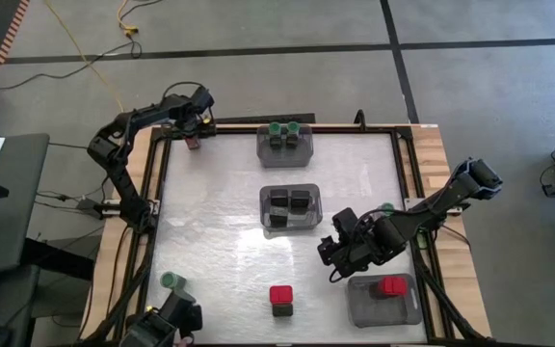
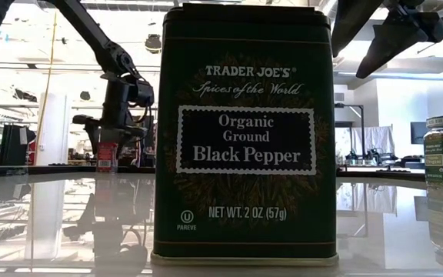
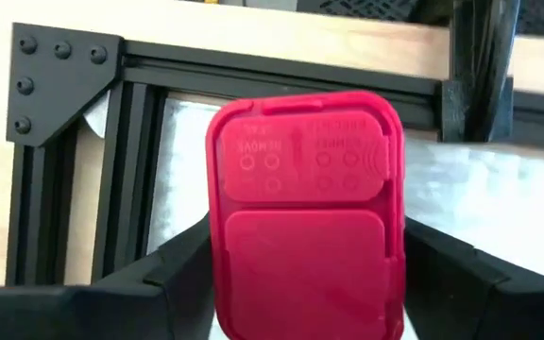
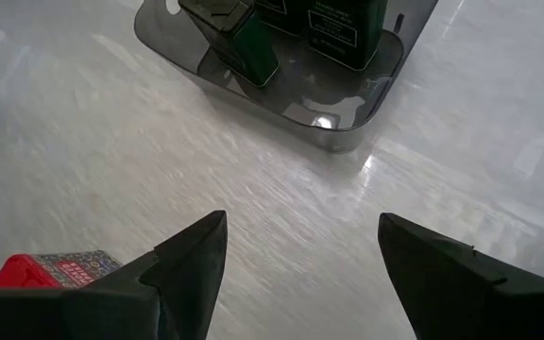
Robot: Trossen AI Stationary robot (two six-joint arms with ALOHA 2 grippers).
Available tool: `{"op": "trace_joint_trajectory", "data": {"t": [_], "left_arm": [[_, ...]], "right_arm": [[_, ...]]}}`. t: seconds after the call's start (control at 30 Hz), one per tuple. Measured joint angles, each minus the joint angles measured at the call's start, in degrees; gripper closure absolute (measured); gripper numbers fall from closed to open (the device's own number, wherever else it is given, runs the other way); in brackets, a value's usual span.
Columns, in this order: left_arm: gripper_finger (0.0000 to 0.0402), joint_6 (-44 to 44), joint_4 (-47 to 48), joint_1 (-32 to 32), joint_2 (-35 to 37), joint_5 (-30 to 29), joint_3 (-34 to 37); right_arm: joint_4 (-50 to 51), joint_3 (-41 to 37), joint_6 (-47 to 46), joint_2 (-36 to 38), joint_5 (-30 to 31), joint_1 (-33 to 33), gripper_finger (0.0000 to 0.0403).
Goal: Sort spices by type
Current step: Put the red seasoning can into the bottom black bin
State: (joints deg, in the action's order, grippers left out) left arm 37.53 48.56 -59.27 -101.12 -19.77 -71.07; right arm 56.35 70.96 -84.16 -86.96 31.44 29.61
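The counter (image 1: 220, 183) lies bare along its left half in the high view, from the left gripper at upper left down to a green container at lower left, a wide lane. Down the middle stand three obstacles: a bin (image 1: 286, 142) at top centre, a second bin (image 1: 291, 206) at centre, and a red-capped jar (image 1: 281, 300) at bottom centre. The right arm (image 1: 422, 217) crosses the right side above a third bin (image 1: 383, 300). A black frame (image 1: 159, 183) rims the counter.
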Motion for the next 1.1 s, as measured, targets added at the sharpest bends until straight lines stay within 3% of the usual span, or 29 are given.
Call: {"op": "trace_joint_trajectory", "data": {"t": [0.17, 0.4, 0.5, 0.67, 0.9, 1.1], "left_arm": [[0.0197, -2.2, 3.5, 0.04, 0.0, 0.37, -0.04], [0.0202, -4.57, 6.2, 0.69, 1.71, 4.32, -0.02], [0.0202, -7.66, 6.65, 2.86, 5.39, 6.68, 0.0], [0.0202, -5.98, 6.84, 9.46, 16.74, 4.55, 0.0], [0.0202, 0.65, 4.78, 26.56, 30.29, 5.53, 0.0], [0.0202, 6.72, -7.16, 49.59, 30.76, 3.47, 0.0]], "right_arm": [[0.01, 0.0, 0.46, 0.0, 0.62, 0.0, 0.01], [0.13, 0.0, 0.59, 0.0, 1.52, 0.66, 0.01], [0.21, 0.0, 0.65, 0.0, 1.53, 1.22, 0.01], [0.19, 0.0, 1.48, 0.02, 1.54, 2.28, 0.01], [0.23, 0.0, 3.9, 0.53, 2.17, 5.54, 0.01], [2.02, 0.0, 5.11, 2.95, 6.08, 8.97, 0.0102]]}}
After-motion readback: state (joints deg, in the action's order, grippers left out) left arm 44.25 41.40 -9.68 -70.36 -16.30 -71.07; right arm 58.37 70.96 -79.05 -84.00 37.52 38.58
